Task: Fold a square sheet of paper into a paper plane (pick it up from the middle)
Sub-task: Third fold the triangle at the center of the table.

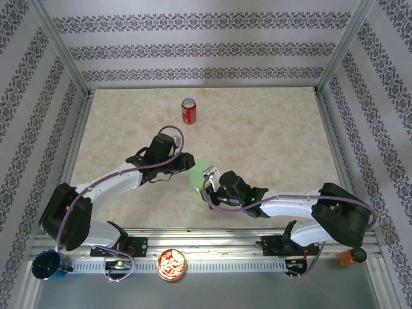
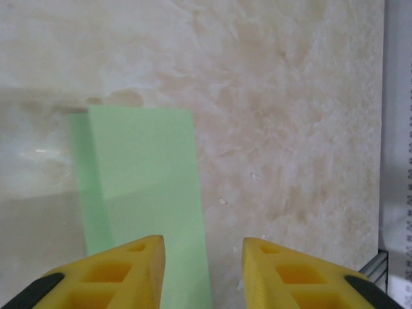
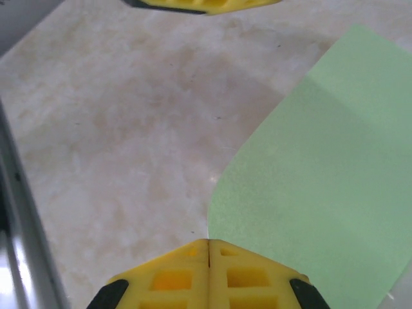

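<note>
Beige marbled table (image 1: pixel 277 135), patterned wallpaper walls (image 1: pixel 193 51) on three sides. Red can (image 1: pixel 188 111) upright at the far middle, well apart from the arms. Blue cup (image 1: pixel 47 265) at the near left corner, and a round bowl of snacks (image 1: pixel 172 264) on the near rail between the arm bases.

Both arms reach toward the table centre. The square sheet of paper (image 1: pixel 197 171) is light green and sits mid-table, between the two gripper tips. It is mostly covered by them in the top view.

Left gripper (image 1: pixel 187 162): comes in from the left. In its wrist view the yellow fingers (image 2: pixel 125 273) stand partly apart with a clear gap, and nothing is pinched between them. The paper (image 2: pixel 145 174) lies below as a long green strip running away from the camera, passing under the left-hand fingertip. Bare table shows in the gap and to the right.

Right gripper (image 1: pixel 209 183): comes in from the right. In its wrist view the fingertips (image 3: pixel 208 248) are pressed fully together. The paper (image 3: pixel 322 187) has an edge that runs straight into the seam between the tips, so it looks pinched at that edge. From there the sheet spreads away to the right, with a rounded, curling near corner and a faint bend line across the far part. A yellow finger (image 3: pixel 199 5) of the left gripper shows at the top edge of that view.
</note>
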`<state>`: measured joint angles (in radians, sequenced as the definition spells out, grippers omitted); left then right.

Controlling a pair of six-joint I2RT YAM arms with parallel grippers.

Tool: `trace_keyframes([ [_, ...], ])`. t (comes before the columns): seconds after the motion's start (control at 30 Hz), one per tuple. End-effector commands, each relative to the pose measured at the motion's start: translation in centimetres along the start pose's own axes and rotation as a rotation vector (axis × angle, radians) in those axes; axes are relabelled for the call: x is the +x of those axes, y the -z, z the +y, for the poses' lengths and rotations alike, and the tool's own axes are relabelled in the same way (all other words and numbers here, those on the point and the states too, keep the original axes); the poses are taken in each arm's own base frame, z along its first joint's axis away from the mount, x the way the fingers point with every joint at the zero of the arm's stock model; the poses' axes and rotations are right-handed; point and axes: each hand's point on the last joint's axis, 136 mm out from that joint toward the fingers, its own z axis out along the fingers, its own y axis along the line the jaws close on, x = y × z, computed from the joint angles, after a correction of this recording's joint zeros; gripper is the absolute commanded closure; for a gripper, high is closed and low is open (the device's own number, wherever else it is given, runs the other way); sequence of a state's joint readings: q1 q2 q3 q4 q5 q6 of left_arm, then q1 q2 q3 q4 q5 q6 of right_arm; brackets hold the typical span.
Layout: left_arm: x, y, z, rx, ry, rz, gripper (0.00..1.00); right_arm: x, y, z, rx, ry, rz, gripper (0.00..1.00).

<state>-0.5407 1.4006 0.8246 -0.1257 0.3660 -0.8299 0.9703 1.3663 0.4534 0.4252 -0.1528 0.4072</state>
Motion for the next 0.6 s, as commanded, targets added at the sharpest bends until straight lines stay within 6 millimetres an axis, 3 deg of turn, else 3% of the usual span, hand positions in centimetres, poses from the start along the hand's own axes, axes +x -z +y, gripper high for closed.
trace_keyframes([
  [0.0,0.3,-1.2,-0.3,0.005,-0.048,0.092,0.67,-0.5,0.0,1.8,-0.136,-0.091,0.010,1.00],
  [0.23,0.0,-5.0,-1.0,0.026,-0.073,0.199,0.72,-0.2,-0.6,1.2,-0.149,-0.153,0.033,1.00],
  [0.57,1.4,-9.4,1.6,-0.032,-0.037,0.326,0.80,0.3,-1.5,0.6,-0.146,-0.197,0.046,1.00],
])
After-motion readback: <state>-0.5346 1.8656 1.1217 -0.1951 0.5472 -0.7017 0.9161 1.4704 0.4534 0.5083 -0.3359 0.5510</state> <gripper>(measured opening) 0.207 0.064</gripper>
